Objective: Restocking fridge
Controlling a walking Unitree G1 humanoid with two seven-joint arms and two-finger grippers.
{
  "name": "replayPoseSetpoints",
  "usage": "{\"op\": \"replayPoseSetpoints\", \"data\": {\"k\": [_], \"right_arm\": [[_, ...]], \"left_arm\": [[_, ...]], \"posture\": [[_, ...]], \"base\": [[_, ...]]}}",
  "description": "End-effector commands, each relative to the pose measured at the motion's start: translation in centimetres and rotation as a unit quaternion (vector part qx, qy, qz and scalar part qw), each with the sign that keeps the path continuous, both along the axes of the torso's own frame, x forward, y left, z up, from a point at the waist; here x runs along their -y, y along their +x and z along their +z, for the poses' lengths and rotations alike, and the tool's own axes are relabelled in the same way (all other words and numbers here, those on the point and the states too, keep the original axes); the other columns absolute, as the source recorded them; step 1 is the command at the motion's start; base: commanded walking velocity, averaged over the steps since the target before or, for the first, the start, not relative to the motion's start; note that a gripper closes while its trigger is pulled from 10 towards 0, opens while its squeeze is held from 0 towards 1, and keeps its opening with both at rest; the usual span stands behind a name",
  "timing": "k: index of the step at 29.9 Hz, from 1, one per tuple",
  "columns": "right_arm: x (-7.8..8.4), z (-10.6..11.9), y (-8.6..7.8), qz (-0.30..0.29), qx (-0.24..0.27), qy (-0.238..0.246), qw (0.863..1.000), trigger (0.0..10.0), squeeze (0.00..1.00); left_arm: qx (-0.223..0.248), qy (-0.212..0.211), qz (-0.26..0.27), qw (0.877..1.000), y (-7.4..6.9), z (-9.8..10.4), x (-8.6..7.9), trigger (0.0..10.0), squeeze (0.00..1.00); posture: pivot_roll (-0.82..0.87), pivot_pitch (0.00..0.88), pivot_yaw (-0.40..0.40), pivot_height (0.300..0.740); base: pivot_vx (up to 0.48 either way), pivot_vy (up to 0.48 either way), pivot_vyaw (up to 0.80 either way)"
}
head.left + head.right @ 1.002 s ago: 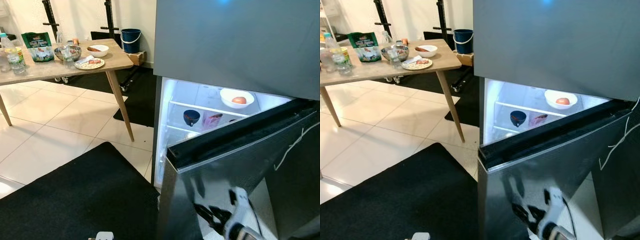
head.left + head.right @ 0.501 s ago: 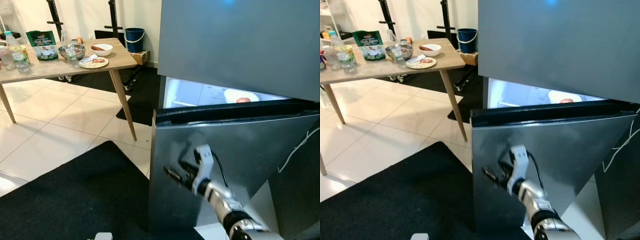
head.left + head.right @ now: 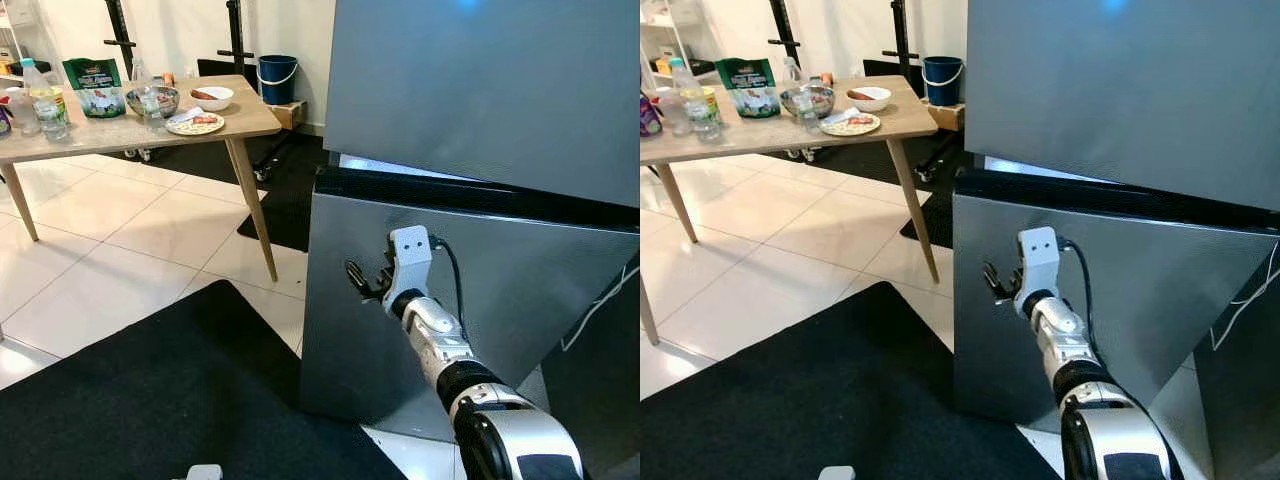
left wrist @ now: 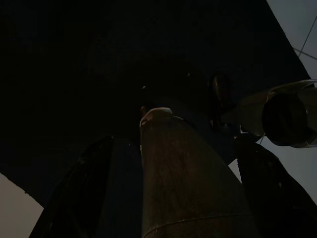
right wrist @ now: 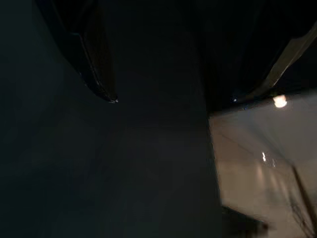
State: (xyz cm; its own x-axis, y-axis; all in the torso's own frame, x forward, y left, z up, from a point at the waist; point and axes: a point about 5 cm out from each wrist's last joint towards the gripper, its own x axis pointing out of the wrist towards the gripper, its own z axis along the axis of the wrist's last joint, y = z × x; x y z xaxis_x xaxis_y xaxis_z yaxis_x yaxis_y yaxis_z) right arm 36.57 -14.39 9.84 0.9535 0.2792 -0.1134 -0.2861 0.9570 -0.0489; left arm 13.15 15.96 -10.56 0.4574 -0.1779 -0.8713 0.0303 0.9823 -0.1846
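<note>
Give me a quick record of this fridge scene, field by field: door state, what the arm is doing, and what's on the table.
Fridge door: lower door nearly shut, a thin lit gap at its top edge
Upper door: shut
Right gripper: fingers spread against the lower door's front, holding nothing
Left gripper: hangs idle, wrist view too dark to judge
Table: wooden table to the robot's left, bearing a plate, white bowl, metal bowl, green bag and bottles
Floor: black mat on white tiles

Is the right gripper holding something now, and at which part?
Nothing is held. The right gripper, fingers spread, rests against the flat front of the fridge door.
</note>
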Motion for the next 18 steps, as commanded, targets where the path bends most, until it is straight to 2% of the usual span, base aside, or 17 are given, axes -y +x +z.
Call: {"op": "replayPoseSetpoints", "data": {"k": [1, 3, 4, 5, 6, 7, 8, 9, 12, 13, 15, 16, 18], "right_arm": [[0.4, -3.1, -1.7, 0.014, -0.058, -0.045, 0.997, 10.0, 0.00], [0.8, -5.0, -2.9, 0.022, -0.096, -0.068, 0.993, 10.0, 0.00], [0.8, -5.0, -2.9, 0.022, -0.096, -0.068, 0.993, 10.0, 0.00], [1.5, -7.4, -4.7, 0.027, -0.146, -0.095, 0.984, 10.0, 0.00], [1.8, -8.4, -5.5, 0.029, -0.165, -0.108, 0.980, 10.0, 0.00], [1.8, -8.4, -5.5, 0.029, -0.165, -0.108, 0.980, 10.0, 0.00], [2.6, -10.7, -7.7, 0.025, -0.220, -0.114, 0.968, 10.0, 0.00], [2.6, -10.7, -7.7, 0.025, -0.220, -0.114, 0.968, 10.0, 0.00], [4.3, -13.6, -11.1, 0.004, -0.292, -0.142, 0.946, 10.0, 0.00], [4.3, -13.6, -11.1, 0.004, -0.292, -0.142, 0.946, 10.0, 0.00], [6.2, -16.1, -15.0, -0.027, -0.364, -0.168, 0.916, 10.0, 0.00], [6.2, -16.1, -15.0, -0.027, -0.364, -0.168, 0.916, 10.0, 0.00], [7.8, -17.8, -18.5, -0.048, -0.419, -0.187, 0.887, 10.0, 0.00]], "left_arm": [[-0.022, -0.002, -0.003, 1.000, -1.1, -0.4, 0.3, 10.0, 0.00], [-0.022, -0.002, -0.004, 1.000, -1.1, -0.4, 0.4, 10.0, 0.00], [-0.022, -0.002, -0.004, 1.000, -1.1, -0.4, 0.4, 10.0, 0.00], [-0.021, -0.002, -0.005, 1.000, -1.1, -0.4, 0.4, 10.0, 0.00], [-0.021, -0.002, -0.006, 1.000, -1.0, -0.4, 0.5, 10.0, 0.00], [-0.021, -0.002, -0.006, 1.000, -1.0, -0.4, 0.5, 10.0, 0.00], [-0.019, -0.002, -0.008, 1.000, -0.8, -0.3, 0.5, 10.0, 0.00], [-0.019, -0.002, -0.008, 1.000, -0.8, -0.3, 0.5, 10.0, 0.00], [-0.017, -0.002, -0.009, 1.000, -0.6, -0.3, 0.5, 10.0, 0.00], [-0.017, -0.002, -0.009, 1.000, -0.6, -0.3, 0.5, 10.0, 0.00], [-0.015, -0.001, -0.008, 1.000, -0.5, -0.2, 0.5, 10.0, 0.00], [-0.015, -0.001, -0.008, 1.000, -0.5, -0.2, 0.5, 10.0, 0.00], [-0.015, 0.000, -0.006, 1.000, -0.5, -0.2, 0.3, 10.0, 0.00]], "posture": [[-0.05, 0.000, -0.043, 0.740], [-0.05, 0.000, -0.043, 0.740], [-0.05, 0.000, -0.043, 0.740], [-0.06, 0.000, -0.042, 0.740], [-0.06, 0.000, -0.042, 0.740], [-0.06, 0.000, -0.042, 0.740], [-0.06, 0.000, -0.042, 0.740], [-0.06, 0.000, -0.042, 0.740], [-0.05, 0.000, -0.040, 0.740], [-0.05, 0.000, -0.040, 0.740], [-0.05, 0.000, -0.039, 0.740], [-0.05, 0.000, -0.039, 0.740], [-0.05, 0.000, -0.038, 0.740]], "base": [[0.000, 0.000, 0.00], [0.000, 0.000, 0.00], [0.000, 0.000, 0.00], [0.000, 0.000, 0.00], [0.000, 0.000, 0.00], [0.000, 0.000, 0.00], [0.000, 0.000, 0.00], [0.000, 0.000, 0.00], [0.000, 0.000, 0.17], [0.000, 0.000, 0.51], [0.000, 0.000, 0.79], [0.000, 0.000, 0.79], [0.000, 0.000, 0.79]]}}
